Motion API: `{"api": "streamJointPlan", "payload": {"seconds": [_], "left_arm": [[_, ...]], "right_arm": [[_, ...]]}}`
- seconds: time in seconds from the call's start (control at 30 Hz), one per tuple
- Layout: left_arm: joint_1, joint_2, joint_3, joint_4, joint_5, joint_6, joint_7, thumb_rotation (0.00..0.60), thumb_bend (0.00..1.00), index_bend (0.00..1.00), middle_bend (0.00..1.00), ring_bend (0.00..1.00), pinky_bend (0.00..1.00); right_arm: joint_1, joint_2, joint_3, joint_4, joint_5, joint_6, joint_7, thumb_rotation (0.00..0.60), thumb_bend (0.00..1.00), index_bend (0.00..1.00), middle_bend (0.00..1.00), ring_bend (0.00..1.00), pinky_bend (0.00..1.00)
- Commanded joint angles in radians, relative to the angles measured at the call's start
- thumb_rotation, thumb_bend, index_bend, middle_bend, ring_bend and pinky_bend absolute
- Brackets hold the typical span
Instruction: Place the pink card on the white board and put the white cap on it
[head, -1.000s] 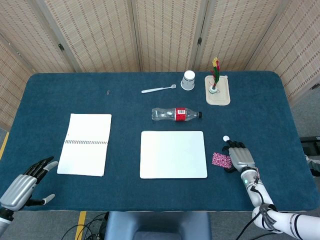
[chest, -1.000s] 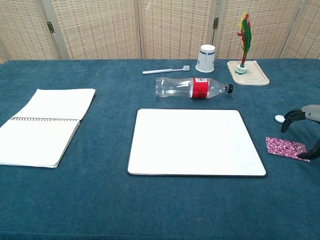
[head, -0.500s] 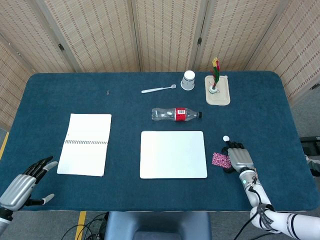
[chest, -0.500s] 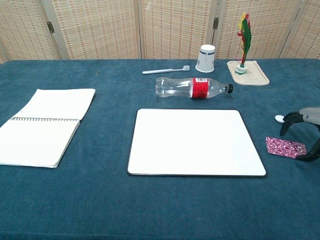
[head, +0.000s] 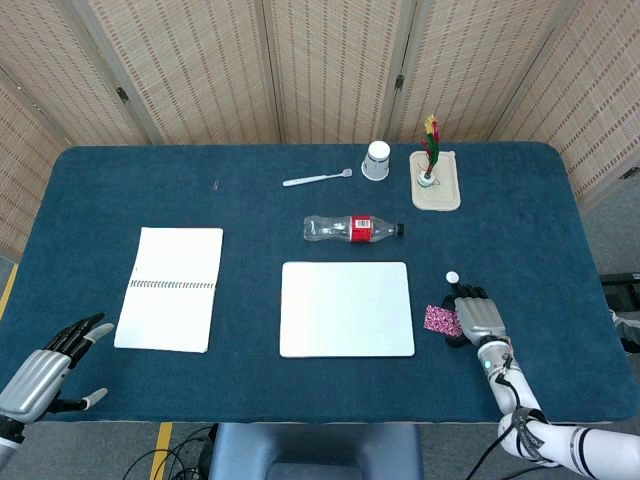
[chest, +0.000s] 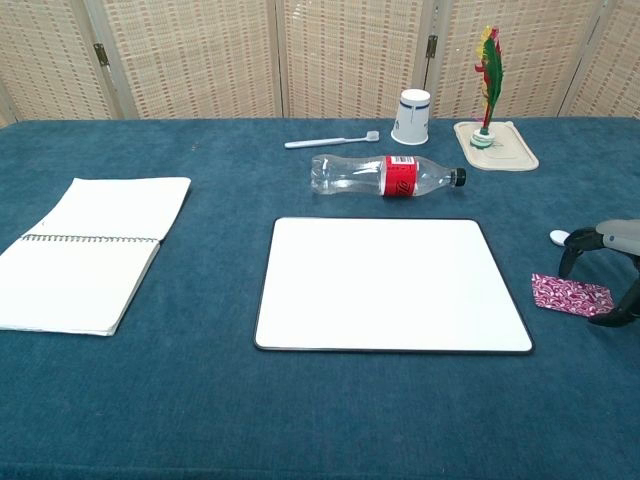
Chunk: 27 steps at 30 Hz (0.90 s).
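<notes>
**A:** Where's the pink card (chest: 571, 294) right now?

**B:** Flat on the blue cloth at the right of the frame, just off the right edge of the white board (chest: 392, 284). It's apart from the board, not on it. The white cap (chest: 559, 237) sits a bit above the card in the picture, also on the cloth.

**A:** And the right hand (head: 478, 317)?

**B:** Over the card's right end. In the chest view its fingers (chest: 571, 251) arch downward around that end, one tip coming down near the cap and another below the card's far corner. Whether any tip actually touches the card, I cannot tell; nothing looks pinched.

**A:** What's changed over the last second?

**B:** Very little. The hand has slid slightly toward the lower left of the frame, and the card's edge shows a little more fully than it did. Card and cap haven't budged.

**A:** So for the task?

**B:** I'd judge the pickup hasn't begun. The hand seems to be adjusting for a grip on a thin flat card, which will be awkward to lift off cloth.

**A:** The other hand?

**B:** The left hand (head: 48, 368) hangs at the lower left corner of the head view, fingers spread, holding nothing, below the open notebook (head: 171, 288).
</notes>
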Motion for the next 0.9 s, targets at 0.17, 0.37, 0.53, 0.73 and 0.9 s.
{"api": "streamJointPlan", "payload": {"seconds": [0.17,0.37,0.53,0.73,0.9], "left_arm": [[-0.002,0.000,0.000,0.005,-0.002,-0.003,-0.002,0.600,0.25,0.12,0.00,0.00,0.15],[-0.003,0.001,-0.004,0.007,-0.015,-0.009,-0.011,0.600,0.25,0.12,0.00,0.00,0.15],[-0.003,0.001,-0.002,0.006,-0.012,-0.008,-0.012,0.600,0.25,0.12,0.00,0.00,0.15],[-0.002,0.001,-0.002,0.007,-0.011,-0.008,-0.011,0.600,0.26,0.12,0.00,0.00,0.15],[-0.001,0.000,-0.003,0.005,-0.013,-0.008,-0.009,0.600,0.25,0.12,0.00,0.00,0.15]], "right_arm": [[-0.001,-0.006,0.005,0.009,0.000,0.001,0.006,0.600,0.16,0.31,0.06,0.00,0.00],[0.000,-0.014,0.001,0.021,0.000,-0.003,0.000,0.600,0.16,0.33,0.07,0.00,0.00],[-0.001,-0.022,0.000,0.029,0.001,0.000,-0.004,0.600,0.18,0.34,0.08,0.00,0.00],[-0.008,-0.027,0.001,0.035,-0.006,0.010,-0.002,0.600,0.20,0.36,0.08,0.00,0.00],[-0.013,-0.024,0.001,0.033,-0.011,0.018,-0.002,0.600,0.24,0.37,0.09,0.00,0.00]]}}
